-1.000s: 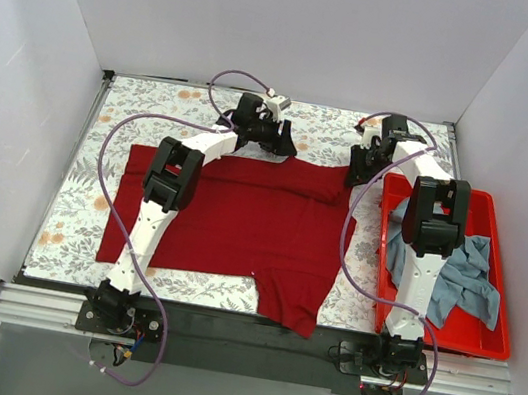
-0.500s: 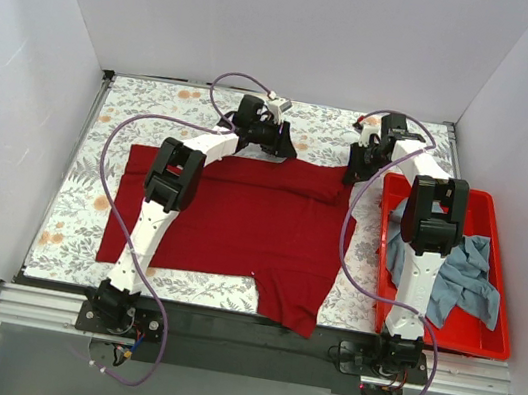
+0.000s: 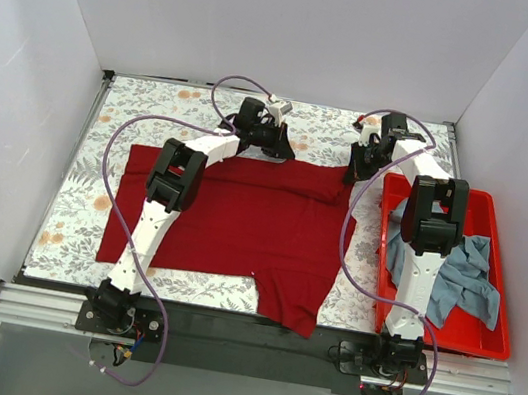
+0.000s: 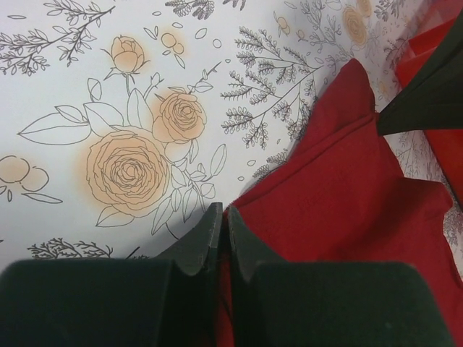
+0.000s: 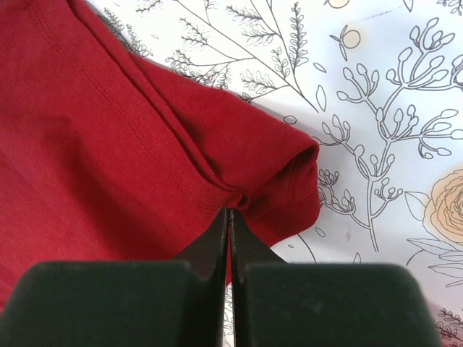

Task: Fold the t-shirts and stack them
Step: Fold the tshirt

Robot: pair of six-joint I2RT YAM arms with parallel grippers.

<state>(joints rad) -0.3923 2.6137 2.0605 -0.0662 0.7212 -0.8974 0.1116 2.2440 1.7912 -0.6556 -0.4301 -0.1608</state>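
Left gripper (image 4: 223,213): pinched shut on dark red t-shirt (image 3: 240,219), far edge.
Right gripper (image 5: 228,213): clamped on its far-right corner.
Lie: nearward of both, across bench (image 3: 148,102).

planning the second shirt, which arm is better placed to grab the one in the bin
Right, probably: the grey-blue shirt lies in the red bin beside the right arm, far from the left arm.

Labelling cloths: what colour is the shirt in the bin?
Grey-blue shirt, clearest in top view.
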